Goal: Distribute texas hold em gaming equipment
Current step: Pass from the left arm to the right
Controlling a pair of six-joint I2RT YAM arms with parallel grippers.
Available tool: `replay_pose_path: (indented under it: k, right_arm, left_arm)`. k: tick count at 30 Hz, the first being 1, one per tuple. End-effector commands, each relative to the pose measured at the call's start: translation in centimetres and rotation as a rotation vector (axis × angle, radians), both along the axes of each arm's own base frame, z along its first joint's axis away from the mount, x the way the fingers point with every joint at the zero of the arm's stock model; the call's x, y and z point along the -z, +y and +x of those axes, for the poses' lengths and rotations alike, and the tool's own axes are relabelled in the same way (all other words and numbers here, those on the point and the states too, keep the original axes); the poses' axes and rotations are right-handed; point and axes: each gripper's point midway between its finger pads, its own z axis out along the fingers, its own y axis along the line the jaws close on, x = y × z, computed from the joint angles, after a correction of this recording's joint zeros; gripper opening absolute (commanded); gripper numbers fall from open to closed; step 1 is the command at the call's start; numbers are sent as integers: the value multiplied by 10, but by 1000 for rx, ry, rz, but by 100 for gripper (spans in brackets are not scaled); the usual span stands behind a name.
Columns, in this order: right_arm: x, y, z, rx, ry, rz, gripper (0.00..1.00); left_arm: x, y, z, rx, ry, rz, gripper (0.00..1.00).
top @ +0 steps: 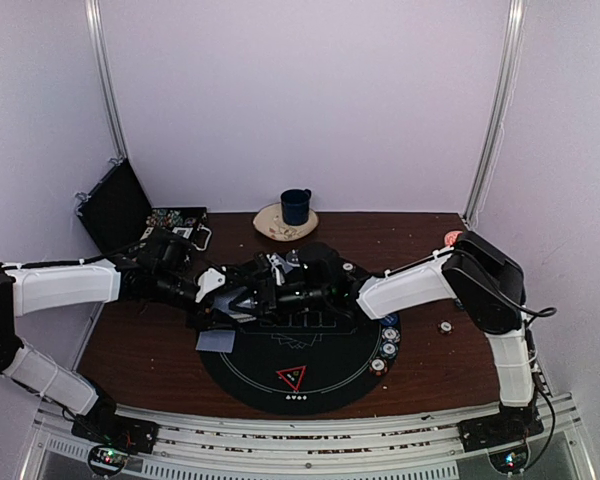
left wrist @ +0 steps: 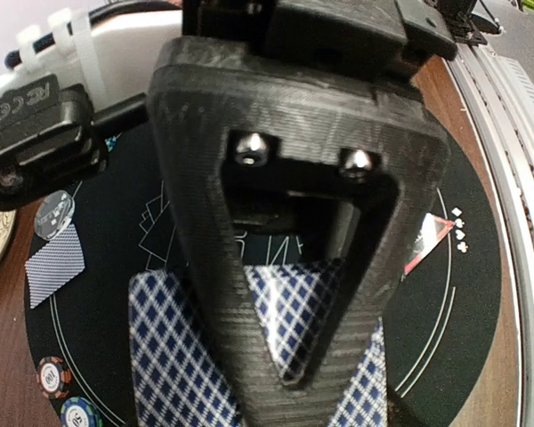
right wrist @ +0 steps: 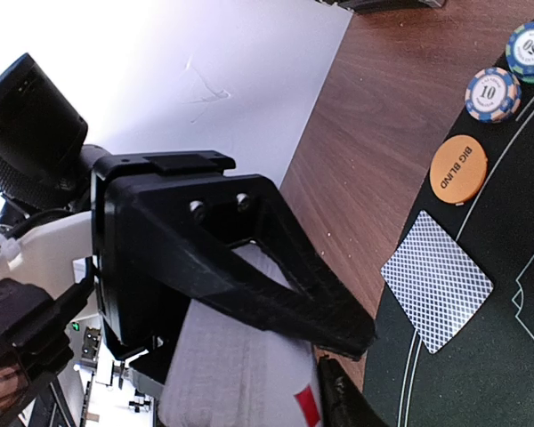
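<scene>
Both grippers meet above the black round mat (top: 310, 385). My left gripper (top: 238, 298) is shut on grey-blue-backed playing cards; in the left wrist view its finger (left wrist: 276, 356) lies across their blue diamond backs (left wrist: 173, 356). My right gripper (top: 280, 290) is shut on one card whose pale face with a red mark (right wrist: 249, 382) shows between its jaws. One card lies face down at the mat's left edge (top: 217, 341) (right wrist: 436, 280) (left wrist: 55, 262). The orange Big Blind disc (right wrist: 458, 167) and striped chips (right wrist: 492, 93) lie beside it. The red-edged triangle marker (top: 292, 377) sits near the mat's front.
A dark blue mug (top: 296, 206) stands on a patterned bowl (top: 275, 228) at the back. An open black case (top: 120, 208) with chips sits at the back left. More chips (top: 388, 335) line the mat's right edge. A small disc (top: 445, 326) lies on the wood at the right.
</scene>
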Motion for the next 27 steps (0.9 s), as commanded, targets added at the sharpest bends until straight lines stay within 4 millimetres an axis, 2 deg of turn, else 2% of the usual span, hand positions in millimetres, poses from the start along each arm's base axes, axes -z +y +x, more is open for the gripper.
replay_pose_path:
  k: [1,3,6,12,22,27]
  right_arm:
    - [-14,2,-3,-16,-7,65,25]
    - [-15,2,-3,-18,-5,69,18]
    - [-16,0,-4,-18,4,80,10]
    - [-25,-9,0,17,20,118,4]
    - [-33,-15,1,28,30,151,1]
    - [-26,-15,4,40,35,131,0]
  left_arm:
    - [0,-4,-1,21,-27,-6,10]
    - [0,-4,-1,20,-31,-3,23]
    - [-1,-3,-1,18,-39,0,49]
    - [5,0,0,18,-42,26,97]
    - [13,0,-3,39,-36,36,98]
    - [13,-3,-2,43,-28,22,95]
